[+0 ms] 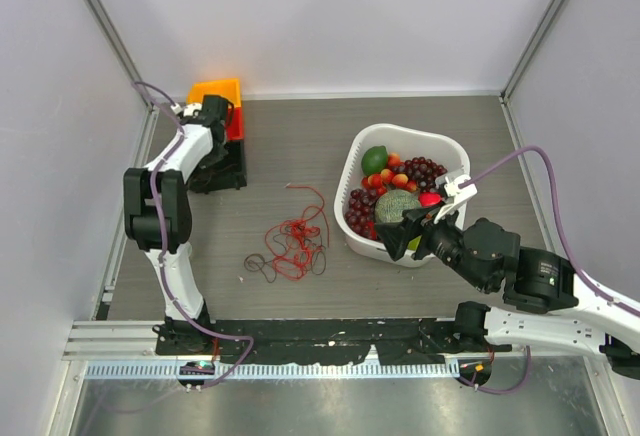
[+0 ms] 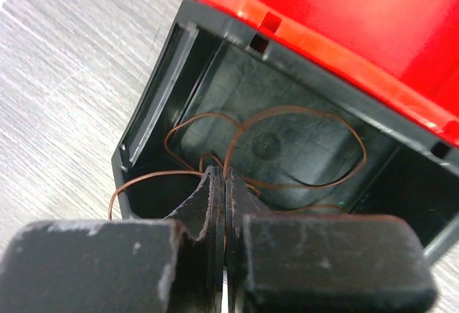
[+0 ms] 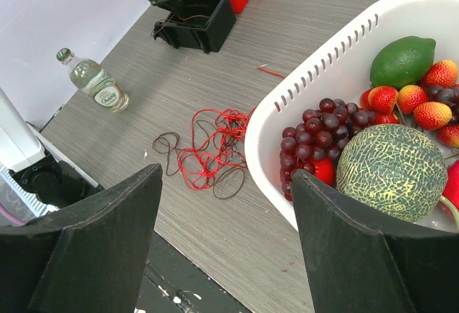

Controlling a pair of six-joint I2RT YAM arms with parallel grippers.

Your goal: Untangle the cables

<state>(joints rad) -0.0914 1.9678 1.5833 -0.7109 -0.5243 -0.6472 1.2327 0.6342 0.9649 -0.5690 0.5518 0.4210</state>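
Table [image 1: 300,146] w/ white basket [image 1: 349,188] of fruit on R side, and a row of bins at far L: black bin [image 1: 225,171] nearest, red bin [image 2: 344,11] behind it, orange bin [image 1: 215,88] at back. R gripper [image 3: 226,184] hangs at basket's near edge, jaws spread wide, nothing btwn them. L gripper [image 2: 224,176] is over black bin's open mouth, jaws pressed together, pinching brown wire [image 2: 301,115] at the tips. Wire loops out from tips into bin, w/ one loop spilling over bin's side wall. Bottle [image 3: 97,83] on table's L side. Cables [image 1: 293,241], a red tangle w/ a dark strand, lie flat on table mid-front, just L of basket. They're ahead of R jaws, untouched, and well apart from L jaws
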